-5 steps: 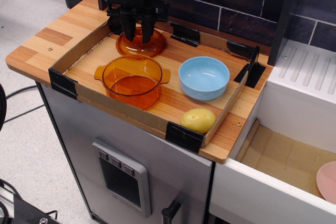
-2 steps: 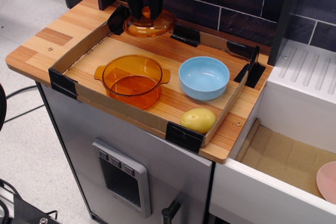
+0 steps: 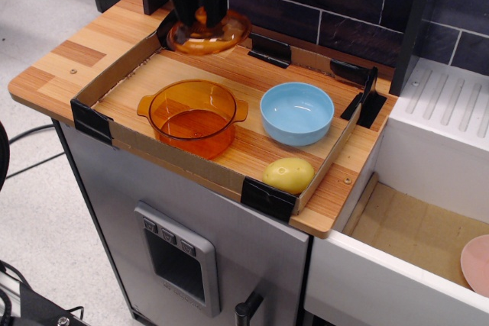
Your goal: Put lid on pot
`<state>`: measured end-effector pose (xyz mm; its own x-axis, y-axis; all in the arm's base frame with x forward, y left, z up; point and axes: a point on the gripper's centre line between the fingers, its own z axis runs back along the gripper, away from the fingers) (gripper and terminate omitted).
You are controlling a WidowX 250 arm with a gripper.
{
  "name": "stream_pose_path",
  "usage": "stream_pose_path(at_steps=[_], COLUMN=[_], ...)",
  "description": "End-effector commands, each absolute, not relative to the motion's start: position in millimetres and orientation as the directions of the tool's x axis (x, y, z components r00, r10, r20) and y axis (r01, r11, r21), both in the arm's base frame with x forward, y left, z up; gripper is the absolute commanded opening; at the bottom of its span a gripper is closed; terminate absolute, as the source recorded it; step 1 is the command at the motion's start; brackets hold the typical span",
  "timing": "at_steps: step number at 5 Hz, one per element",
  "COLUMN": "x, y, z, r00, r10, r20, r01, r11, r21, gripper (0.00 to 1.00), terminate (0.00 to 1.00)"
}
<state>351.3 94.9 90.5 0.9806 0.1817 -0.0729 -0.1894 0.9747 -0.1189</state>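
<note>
The orange see-through pot [image 3: 193,117] with two side handles stands open in the left front of the cardboard tray [image 3: 98,82]. My black gripper [image 3: 201,14] is shut on the knob of the orange domed lid [image 3: 210,37] and holds it in the air above the tray's back left corner, behind the pot. The lid hangs roughly level, clear of the tray floor.
A light blue bowl [image 3: 297,113] stands right of the pot. A yellow potato-like object [image 3: 289,175] lies in the tray's front right corner. A dark brick wall is behind. A white sink with a drainer [image 3: 451,104] and a pink plate [image 3: 477,263] is at the right.
My gripper closed on the lid at the tray's back left and lifted it off the tray floor; it now hangs slightly more to the left than a moment ago.
</note>
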Motion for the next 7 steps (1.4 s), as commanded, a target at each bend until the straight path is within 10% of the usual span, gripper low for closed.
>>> stream_pose_path(at_steps=[1, 6, 7], x=[331, 291, 283], y=[95, 63, 63], z=[125, 74, 64], r00=[0.993, 0.998, 0.999], r10=[0.109, -0.007, -0.002], r20=[0.045, 0.06, 0.033], r01=[-0.105, 0.006, 0.003], r11=[0.991, 1.0, 1.0], r21=[-0.088, 0.015, -0.022], gripper=[0.0, 0.0, 1.0], terminate=[0.0, 0.0, 0.0])
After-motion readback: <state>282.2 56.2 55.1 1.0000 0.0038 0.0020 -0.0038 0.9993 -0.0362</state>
